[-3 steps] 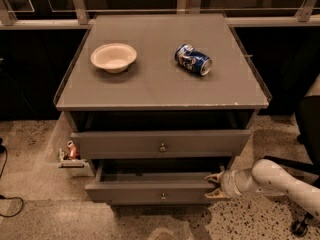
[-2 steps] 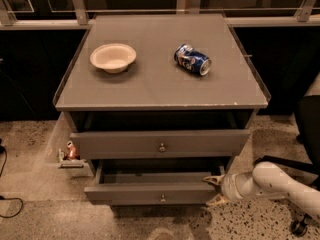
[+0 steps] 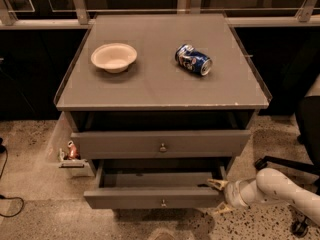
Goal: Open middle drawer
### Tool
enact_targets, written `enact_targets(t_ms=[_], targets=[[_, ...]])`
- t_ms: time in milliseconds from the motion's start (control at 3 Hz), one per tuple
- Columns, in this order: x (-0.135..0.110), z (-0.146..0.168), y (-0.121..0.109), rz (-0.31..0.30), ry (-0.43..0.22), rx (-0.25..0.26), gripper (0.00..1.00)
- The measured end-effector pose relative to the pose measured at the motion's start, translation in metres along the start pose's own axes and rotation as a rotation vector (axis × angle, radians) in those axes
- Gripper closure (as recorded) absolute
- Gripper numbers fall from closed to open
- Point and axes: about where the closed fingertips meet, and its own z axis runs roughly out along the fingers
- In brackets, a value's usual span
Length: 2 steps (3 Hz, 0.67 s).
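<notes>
Sliding further out than a second ago, the middle drawer (image 3: 145, 198) juts well forward beneath the upper front (image 3: 125, 144), with the pincer (image 3: 218, 197) open at its right end, so opening looks nearly done.

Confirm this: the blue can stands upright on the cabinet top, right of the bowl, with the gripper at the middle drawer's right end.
Not quite: the camera view shows the blue can lying on its side, not upright. It is on the cabinet top, right of the bowl, with the gripper at the right end of the middle drawer.
</notes>
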Motion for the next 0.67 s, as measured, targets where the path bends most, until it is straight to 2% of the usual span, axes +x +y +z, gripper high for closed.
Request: enact_targets(t_ms=[667], targets=[[-0.0045,-0.0062,-0.0025,0.000,0.000,0.000,0.86]])
